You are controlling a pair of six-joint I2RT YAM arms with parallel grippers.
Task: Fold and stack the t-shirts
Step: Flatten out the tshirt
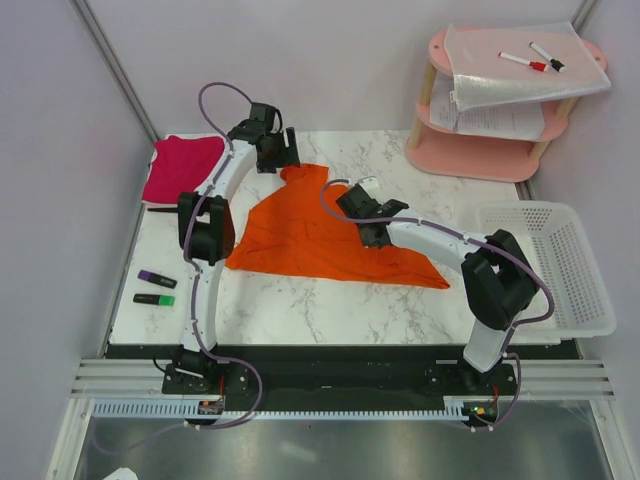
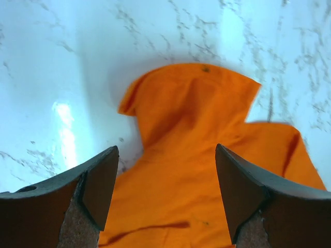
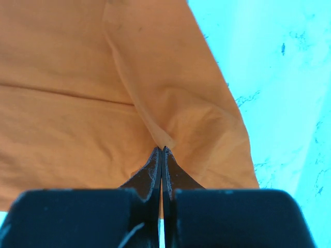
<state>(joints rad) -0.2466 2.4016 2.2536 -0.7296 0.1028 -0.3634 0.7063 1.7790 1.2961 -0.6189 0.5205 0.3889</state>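
1. The orange t-shirt (image 1: 300,240) lies rumpled and roughly triangular across the middle of the worktop (image 1: 300,310). One flap reaches the far edge and a long point trails toward the right edge. A magenta t-shirt (image 1: 180,165) sits folded in the far left corner.
2. The right gripper (image 3: 162,150) has its fingers pressed together on a raised ridge of orange cloth near the shirt's middle. The bite looks thin to me. A sharp pull could slide the fabric out, or lift only the top layer so the rest bunches underneath.
3. The left gripper (image 2: 166,149) is spread wide over the flap at the far edge and holds nothing. Its wrist view is slightly blurred, and I cannot tell how close it is to the cloth. If it closes too high it will miss the flap. If it closes too low the fingers will scrape the marble.
4. If one arm pulls while the other has no hold, I'd expect the shirt to swivel rather than spread flat. Any fold made after that would come out crooked.
5. Dragging toward the far left corner could ruck up the magenta t-shirt.
6. The purple highlighter (image 1: 157,278) and green highlighter (image 1: 154,299) near the left edge are apart from the cloth. So is the white basket (image 1: 560,270) at the right edge. A wide sweep could still catch any of them.
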